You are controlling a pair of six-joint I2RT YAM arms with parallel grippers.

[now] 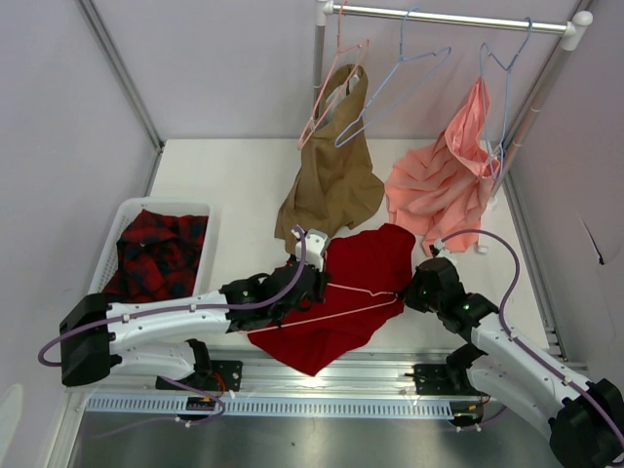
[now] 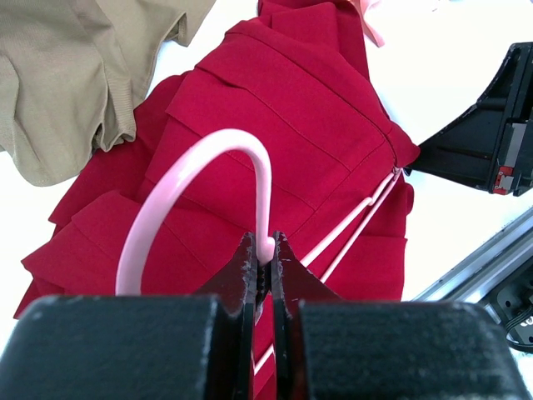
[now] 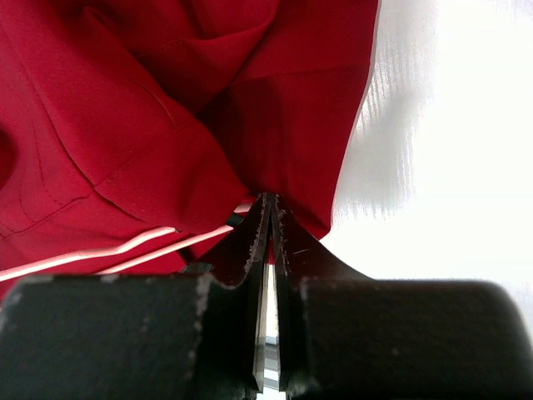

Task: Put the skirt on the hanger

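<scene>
While the left gripper [image 2: 265, 250] clamped the pink hanger [image 2: 196, 154], the right gripper [image 3: 268, 204] pinched the red skirt [image 3: 150, 100]; next, cloth needed drawing over the wire.

One overhead view, two wrist close-ups.
Overhead looks down from behind; wrist cameras sit close, all sharing the skirt [image 1: 366, 258].

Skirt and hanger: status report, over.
Left gripper shut on hanger hook. Right gripper shut on skirt edge. Skirt lies on the table, hanger held up across skirt. Tan garment hem beside left gripper.
</scene>
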